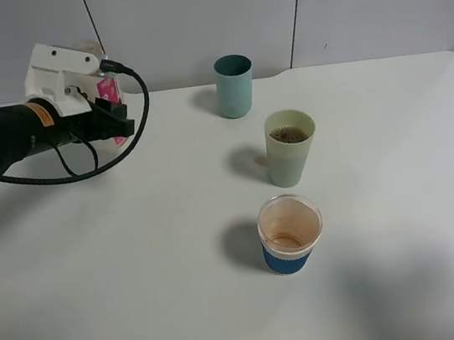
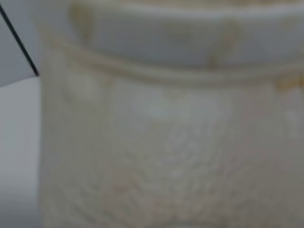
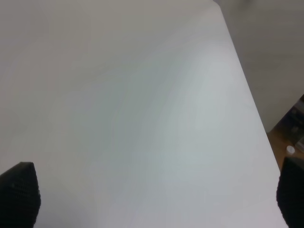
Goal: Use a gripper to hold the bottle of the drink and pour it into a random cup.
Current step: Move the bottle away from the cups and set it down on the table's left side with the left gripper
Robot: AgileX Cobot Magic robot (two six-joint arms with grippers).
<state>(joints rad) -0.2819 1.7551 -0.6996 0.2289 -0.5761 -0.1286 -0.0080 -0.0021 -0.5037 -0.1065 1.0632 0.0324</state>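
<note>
The bottle [image 1: 108, 90] shows only as a strip of pink label between the jaws of my left gripper [image 1: 109, 110], far left at the back of the white table. The gripper is shut on the bottle. In the left wrist view the clear bottle [image 2: 166, 133] fills the picture, blurred, and I see no brown liquid in it. The pale yellowish-green cup [image 1: 290, 148] stands upright mid-table with brown drink [image 1: 289, 135] inside. My right gripper [image 3: 156, 194] is open over bare table, with only its black fingertips [image 3: 21, 194] showing. It is out of the exterior view.
A darker teal tumbler [image 1: 235, 86] stands behind the cup. A clear cup with a blue sleeve [image 1: 290, 234] and brown residue stands in front of it. The table's right edge [image 3: 251, 114] runs close to the right gripper. A grey panelled wall stands behind.
</note>
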